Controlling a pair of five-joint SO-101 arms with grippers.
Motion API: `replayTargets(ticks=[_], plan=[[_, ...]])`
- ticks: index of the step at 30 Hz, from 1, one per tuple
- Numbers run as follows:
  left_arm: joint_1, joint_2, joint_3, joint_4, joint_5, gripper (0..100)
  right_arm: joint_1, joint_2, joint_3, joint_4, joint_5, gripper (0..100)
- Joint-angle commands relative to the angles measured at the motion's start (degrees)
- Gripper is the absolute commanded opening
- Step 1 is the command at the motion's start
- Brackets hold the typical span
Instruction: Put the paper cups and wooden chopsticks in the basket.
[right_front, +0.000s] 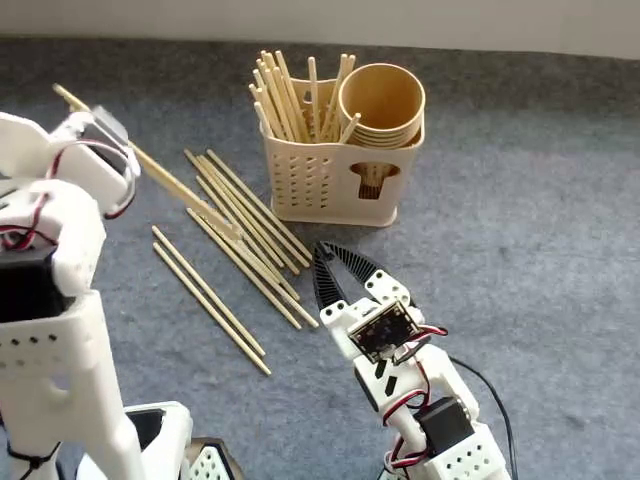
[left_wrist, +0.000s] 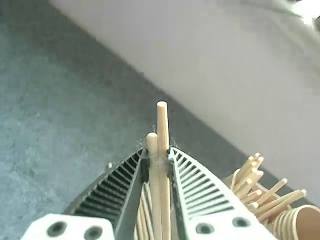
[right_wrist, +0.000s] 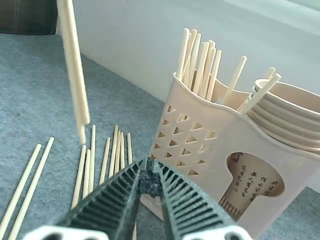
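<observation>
Grey carpet (right_front: 530, 210) at eight o'clock from the basket (right_front: 325, 185) bears loose chopsticks (right_front: 245, 240) (likely light, stiff, slick: pinch mid-length); left gripper (left_wrist: 159, 154) clamps two sticks (left_wrist: 162, 125), right gripper (right_wrist: 149, 177) closed, empty.

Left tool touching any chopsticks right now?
Touching. Left wrist view: left tool is shut on two wooden chopsticks, pressing them from both sides.

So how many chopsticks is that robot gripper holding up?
2. Both are pinched side by side in the left gripper: the longer chopstick and the shorter chopstick, raised above the loose chopsticks on the table. Another could be hidden behind them.
</observation>
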Motion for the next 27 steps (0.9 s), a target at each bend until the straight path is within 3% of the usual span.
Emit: replayTargets(ticks=[1, 15, 21, 27], plan=[[2.2, -1.6, -5.6, -7.2, 0.4, 1, 0.6, -0.7, 5.8, -0.1, 0.7, 0.6], [9.8, -1.2, -5.2, -26.7, 0.4, 1, 0.5, -0.7, 5.8, -0.1, 0.7, 0.6], [10.2, 6.5, -5.4, -35.4, 0.4, 1, 0.5, -0.7, 5.8, -0.1, 0.7, 0.6], [12.3, 11.7, -5.7, -37.1, 0.2, 1, 0.5, -0.7, 5.8, -0.1, 0.7, 0.6]])
